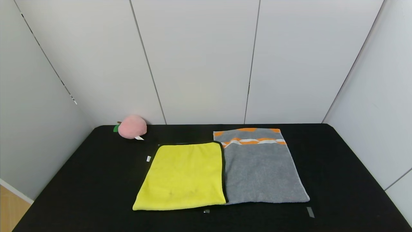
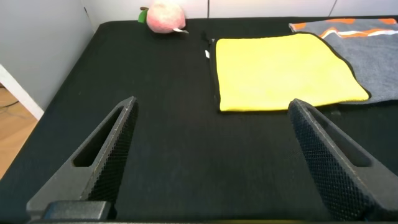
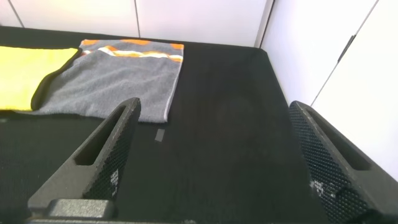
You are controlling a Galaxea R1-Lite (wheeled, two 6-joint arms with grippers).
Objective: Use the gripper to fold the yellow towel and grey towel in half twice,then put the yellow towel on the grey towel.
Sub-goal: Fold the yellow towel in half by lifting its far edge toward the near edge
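Nearest the left wrist camera, the left gripper [image 2: 208, 155] has its fingers [image 2: 109, 155] spread wide with nothing between them. It hovers over bare black surface [image 2: 168, 118], short of the near left corner of the yellow towel [image 2: 283, 71]. From the right wrist camera I read the same on the right gripper [image 3: 211, 155]: fingers [image 3: 106, 158] wide apart, empty, above the surface on the near right side of the grey towel [image 3: 109, 81]. Neither gripper appears in the head view, so I judge both arms to be held back at the near edge.

Both towels lie flat and unfolded. In the head view the yellow towel [image 1: 183, 175] sits on the left, the grey towel [image 1: 262, 167] on the right with its orange and white stripes at the far end. The yellow towel's right edge touches and slightly overlaps the grey towel. I judge this side-by-side layout gives each arm one towel.

No fold is made yet. A pink plush peach [image 1: 132, 127] rests at the far left, well apart from both towels. Small tape marks [image 1: 310, 212] sit near the towels' near corners, probably placement references.
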